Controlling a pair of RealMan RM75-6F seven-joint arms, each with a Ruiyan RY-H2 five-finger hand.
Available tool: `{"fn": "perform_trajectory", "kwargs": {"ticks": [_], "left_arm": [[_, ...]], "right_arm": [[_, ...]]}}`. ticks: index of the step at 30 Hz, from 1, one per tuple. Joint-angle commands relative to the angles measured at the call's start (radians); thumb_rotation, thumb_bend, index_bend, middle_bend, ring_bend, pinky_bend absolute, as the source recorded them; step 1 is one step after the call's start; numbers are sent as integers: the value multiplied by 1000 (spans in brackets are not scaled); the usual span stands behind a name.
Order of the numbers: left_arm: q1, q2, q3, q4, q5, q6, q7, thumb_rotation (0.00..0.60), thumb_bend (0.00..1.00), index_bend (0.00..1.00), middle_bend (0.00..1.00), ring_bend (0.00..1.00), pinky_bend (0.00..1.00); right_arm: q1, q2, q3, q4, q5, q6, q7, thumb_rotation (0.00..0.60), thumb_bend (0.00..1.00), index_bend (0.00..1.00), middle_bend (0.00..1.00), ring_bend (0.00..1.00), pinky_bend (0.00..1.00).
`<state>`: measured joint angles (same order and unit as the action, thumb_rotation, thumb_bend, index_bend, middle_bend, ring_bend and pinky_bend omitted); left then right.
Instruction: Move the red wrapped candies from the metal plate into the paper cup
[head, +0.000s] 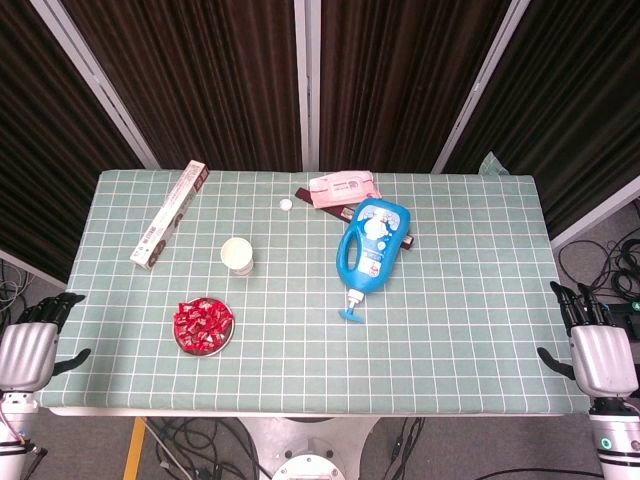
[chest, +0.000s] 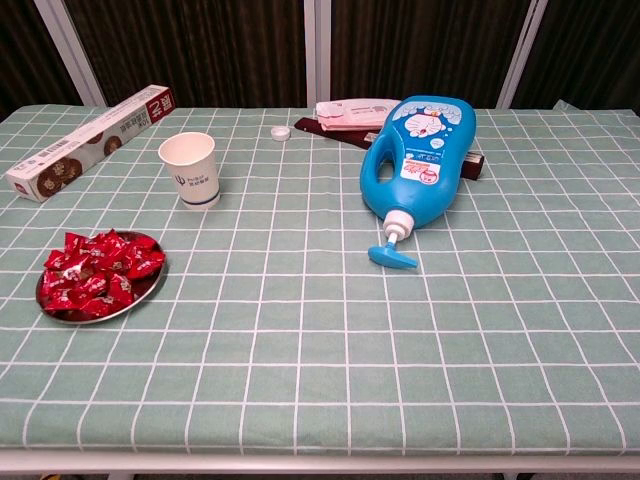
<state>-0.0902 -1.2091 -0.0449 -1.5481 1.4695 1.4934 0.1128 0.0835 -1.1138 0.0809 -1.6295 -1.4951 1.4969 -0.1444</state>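
We think this is a robot test room, like a lab, not a home. Dark curtains (head: 210, 70) with gray metal poles (head: 307, 80) hang behind the table (head: 470, 330), which wears a green checked cloth. Black cables (head: 600, 265) lie loose on the gray floor beside it, and more wires (head: 200, 445) hang under the table's front edge.

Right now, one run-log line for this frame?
stage: not started | red wrapped candies: piled on round metal plate | white paper cup: upright, beyond plate | left robot hand: open, off table | right robot hand: open, off table
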Motion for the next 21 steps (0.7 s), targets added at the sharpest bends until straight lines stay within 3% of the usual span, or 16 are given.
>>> {"fn": "perform_trajectory", "kwargs": {"ticks": [1, 11, 13, 18, 21], "left_arm": [[3, -6, 1, 3, 5, 5, -2, 600, 137, 271, 309, 245, 312], [-4, 2, 9, 5, 36, 1, -25, 600, 135, 281, 309, 247, 325], [-22, 5, 8, 12, 54, -15, -35, 600, 136, 308, 309, 285, 416], [-97, 8, 9, 36, 112, -94, -80, 600, 159, 350, 383, 618, 925], [-149, 0, 11, 49, 135, -159, -93, 600, 163, 355, 411, 760, 999]], "right_arm": [[1, 1, 1, -1, 1, -1, -2, 600, 67, 0, 136, 45, 215], [-3, 11, 2, 3, -3, 9, 6, 600, 66, 0, 125, 42, 215], [-3, 16, 4, 4, -2, 10, 8, 600, 67, 0, 122, 37, 215], [-2, 27, 9, 2, -6, 16, 10, 600, 66, 0, 118, 36, 215], [-2, 32, 10, 0, -6, 18, 10, 600, 66, 0, 118, 36, 215]]}}
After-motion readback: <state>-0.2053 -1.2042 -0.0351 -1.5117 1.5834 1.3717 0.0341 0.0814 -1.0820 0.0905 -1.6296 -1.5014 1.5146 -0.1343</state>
